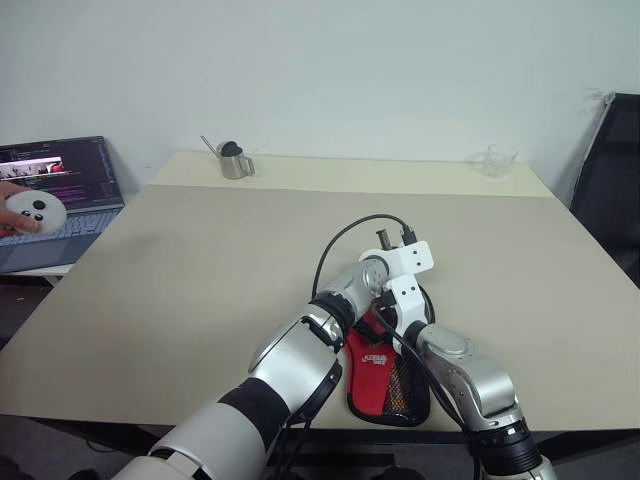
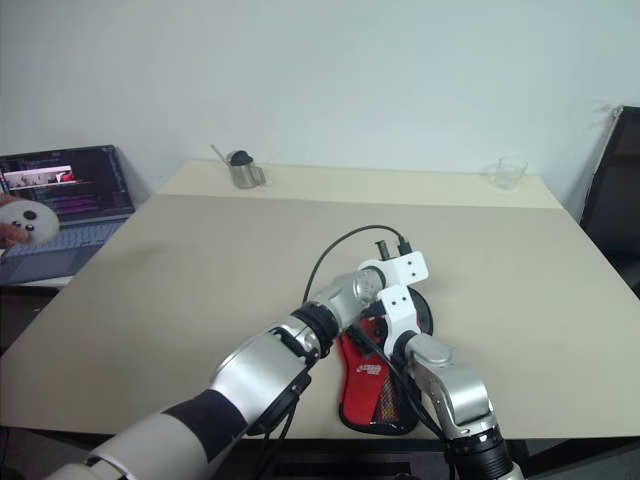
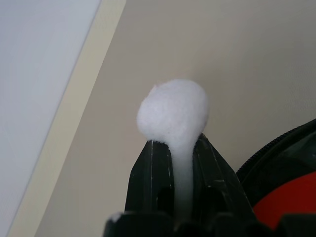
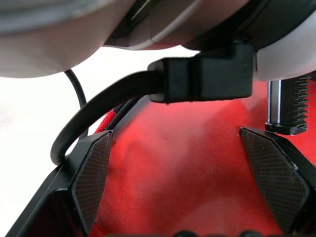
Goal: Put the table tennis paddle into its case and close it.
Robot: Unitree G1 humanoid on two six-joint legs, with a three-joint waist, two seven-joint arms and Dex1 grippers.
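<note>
- While the case [image 1: 385, 375] lies red side up at the table's [image 1: 200, 290] near edge, my left tool [image 3: 174, 148] pinches its white ball [image 3: 173, 109].
- My right tool [image 4: 182, 173] is spread wide over the case's red fabric.

Both arms crowd over the case [image 1: 385, 375] at the worktop's [image 1: 200, 300] near edge. Beyond the case the worktop lies open, up to a metal pitcher [image 1: 235, 160] and glass cup [image 1: 498, 160] at the far edge.
</note>
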